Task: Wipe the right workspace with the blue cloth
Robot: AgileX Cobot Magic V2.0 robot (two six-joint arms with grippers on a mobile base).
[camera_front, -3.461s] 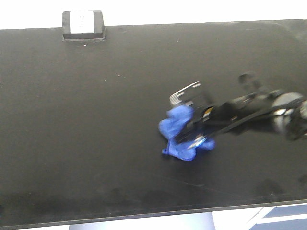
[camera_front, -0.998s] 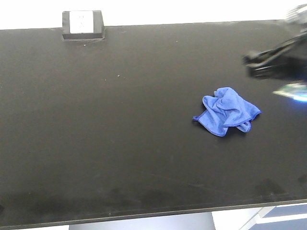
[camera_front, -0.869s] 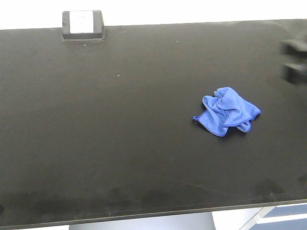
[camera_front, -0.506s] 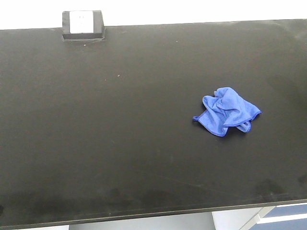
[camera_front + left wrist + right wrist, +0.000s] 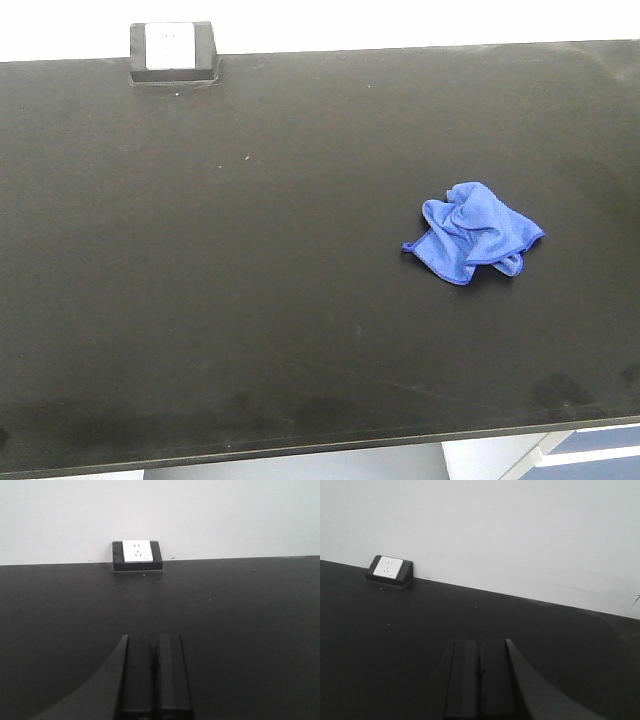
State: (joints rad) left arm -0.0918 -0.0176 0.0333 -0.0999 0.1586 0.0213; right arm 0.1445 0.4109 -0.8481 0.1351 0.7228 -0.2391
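Well to the right of the wall socket box point(image 5: 172, 52), in the front view, the blue cloth point(image 5: 474, 232) is lying crumpled and untouched on the matte black countertop point(image 5: 250, 280); faint smudges are lingering near its front edge, so wiping looks finished or paused. From the left wrist, the left gripper point(image 5: 152, 675) is showing flat black fingers pressed together, holding nothing. From the right wrist, the right gripper point(image 5: 480, 677) is likewise closed and empty.
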